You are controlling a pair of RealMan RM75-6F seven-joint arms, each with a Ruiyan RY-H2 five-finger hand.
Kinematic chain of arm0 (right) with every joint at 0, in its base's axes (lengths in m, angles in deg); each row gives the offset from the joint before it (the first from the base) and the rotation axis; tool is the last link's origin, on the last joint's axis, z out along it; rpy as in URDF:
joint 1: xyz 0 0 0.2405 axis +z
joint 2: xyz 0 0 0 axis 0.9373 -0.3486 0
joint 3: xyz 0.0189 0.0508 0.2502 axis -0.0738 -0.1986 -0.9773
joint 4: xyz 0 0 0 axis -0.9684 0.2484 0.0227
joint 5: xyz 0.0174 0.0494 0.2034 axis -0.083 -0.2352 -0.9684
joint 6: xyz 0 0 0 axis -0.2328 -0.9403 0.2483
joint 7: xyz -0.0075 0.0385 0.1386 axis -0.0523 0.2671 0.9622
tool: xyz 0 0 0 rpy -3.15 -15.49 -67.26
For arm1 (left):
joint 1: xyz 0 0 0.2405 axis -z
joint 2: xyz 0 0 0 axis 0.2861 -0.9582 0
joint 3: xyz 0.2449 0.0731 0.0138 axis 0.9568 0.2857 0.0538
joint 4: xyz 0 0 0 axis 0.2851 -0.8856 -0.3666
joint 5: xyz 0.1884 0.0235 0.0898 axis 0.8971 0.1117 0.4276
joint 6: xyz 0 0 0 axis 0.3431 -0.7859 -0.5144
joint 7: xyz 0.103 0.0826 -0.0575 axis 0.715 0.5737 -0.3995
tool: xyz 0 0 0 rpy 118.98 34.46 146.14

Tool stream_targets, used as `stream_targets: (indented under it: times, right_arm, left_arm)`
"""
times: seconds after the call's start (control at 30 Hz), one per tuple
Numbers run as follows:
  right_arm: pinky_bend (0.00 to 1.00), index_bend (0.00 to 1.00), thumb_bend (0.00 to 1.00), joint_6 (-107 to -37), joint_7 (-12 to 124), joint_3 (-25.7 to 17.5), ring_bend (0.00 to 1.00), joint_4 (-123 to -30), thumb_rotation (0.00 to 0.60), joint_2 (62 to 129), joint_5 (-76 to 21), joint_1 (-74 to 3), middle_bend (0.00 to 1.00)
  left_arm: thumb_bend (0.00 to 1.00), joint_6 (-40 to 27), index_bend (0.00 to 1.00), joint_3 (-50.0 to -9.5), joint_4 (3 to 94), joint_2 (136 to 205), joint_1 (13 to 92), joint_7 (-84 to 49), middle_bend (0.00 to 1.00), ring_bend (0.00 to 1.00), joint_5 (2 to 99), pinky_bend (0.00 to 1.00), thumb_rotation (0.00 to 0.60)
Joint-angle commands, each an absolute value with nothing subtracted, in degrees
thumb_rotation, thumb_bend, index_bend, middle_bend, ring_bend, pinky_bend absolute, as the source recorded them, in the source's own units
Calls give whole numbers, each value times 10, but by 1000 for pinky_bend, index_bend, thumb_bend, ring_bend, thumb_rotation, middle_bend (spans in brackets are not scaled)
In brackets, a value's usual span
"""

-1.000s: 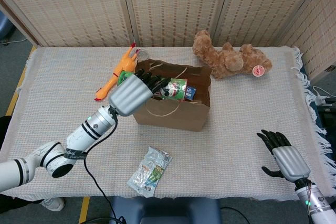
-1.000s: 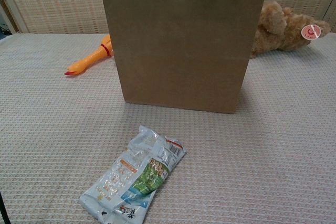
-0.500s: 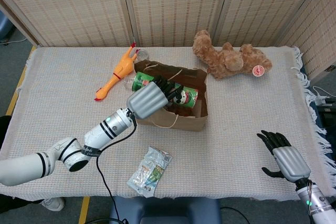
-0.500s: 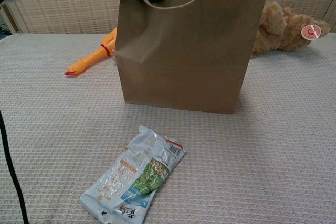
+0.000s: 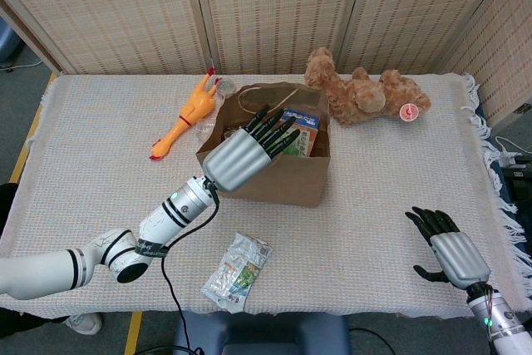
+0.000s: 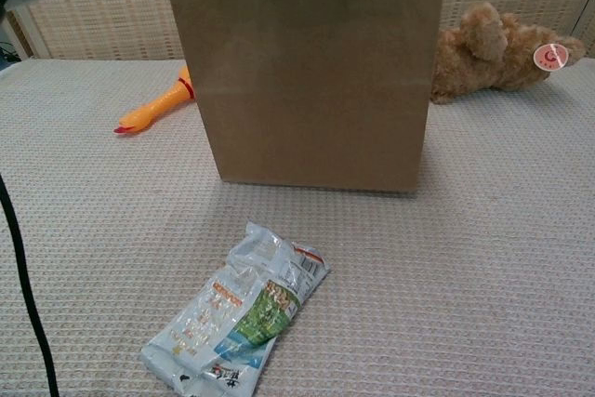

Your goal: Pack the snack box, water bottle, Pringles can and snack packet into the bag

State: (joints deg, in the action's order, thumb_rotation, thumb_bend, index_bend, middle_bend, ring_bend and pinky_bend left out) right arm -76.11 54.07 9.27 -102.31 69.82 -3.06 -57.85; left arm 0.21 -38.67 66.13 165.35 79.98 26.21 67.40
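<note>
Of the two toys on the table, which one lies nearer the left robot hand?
The orange rubber chicken, left of the bag; the teddy bear lies beyond the bag's far right corner.

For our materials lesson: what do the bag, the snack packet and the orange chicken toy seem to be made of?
Bag: matte brown kraft paper, by its creases and folded edges.
Snack packet: glossy printed plastic film, crinkled and shiny.
Chicken toy: probably smooth rubber or vinyl; the look leaves it open.

Both hands empty, fingers apart

The grey-backed, black-fingered left hand [image 5: 249, 149] reaches forward, fingers extended and spread; the matching right hand [image 5: 445, 247] rests low, fingers loosely splayed.
</note>
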Motion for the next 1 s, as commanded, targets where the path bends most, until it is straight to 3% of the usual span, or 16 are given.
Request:
stream_targets:
  times: [0.03,0.13,0.43,0.77,1.0]
  right_arm:
    - [0,73,128,-762,540,93,0,-1023,600,698,-31,-579,0]
    - [0,73,128,-766,538,93,0,-1021,600,698,-30,-581,0]
    - [0,75,128,-774,527,94,0,-1020,600,703,-26,-585,0]
    - [0,76,128,-780,511,94,0,-1024,600,708,-24,-587,0]
    - [0,77,128,-780,497,90,0,-1027,600,715,-28,-585,0]
  left_arm:
    - [366,-11,0,-390,670,1646,793,259,0,0,673,110,600]
    - [366,-50,0,-405,701,1597,758,240,0,0,656,111,600]
    - [366,-99,0,-396,738,1487,667,177,0,0,623,112,600]
    - [366,-181,0,-351,730,1439,558,39,0,0,677,112,600]
    - [366,-194,0,-341,743,1423,536,2,0,0,710,113,600]
